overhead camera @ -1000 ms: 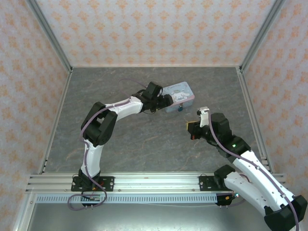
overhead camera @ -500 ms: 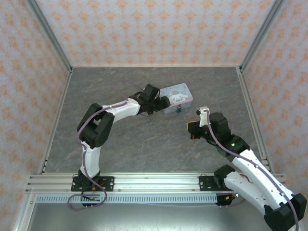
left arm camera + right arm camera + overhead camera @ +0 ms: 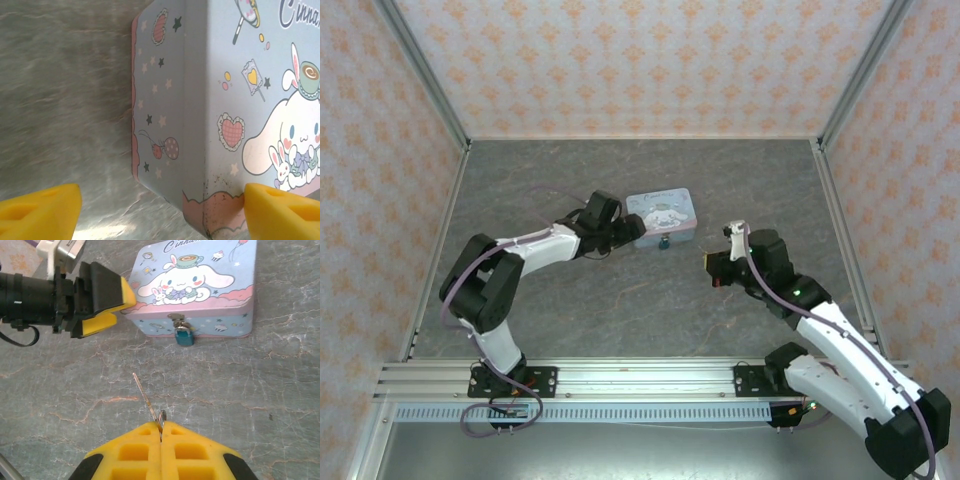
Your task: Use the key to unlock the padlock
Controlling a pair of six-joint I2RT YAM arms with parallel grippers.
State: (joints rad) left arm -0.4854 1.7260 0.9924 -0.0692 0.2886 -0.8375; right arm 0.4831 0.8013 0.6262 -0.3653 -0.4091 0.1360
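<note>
Pinching the key (image 3: 146, 399), right tool (image 3: 161, 427) closed; left tool (image 3: 161, 202) splayed around tin (image 3: 220, 90) corner.

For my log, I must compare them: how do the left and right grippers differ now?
The left gripper is open; the right gripper is shut. The left gripper straddles the corner of the tin; the right gripper pinches the key, away from the tin. Both are yellow-tipped.
</note>
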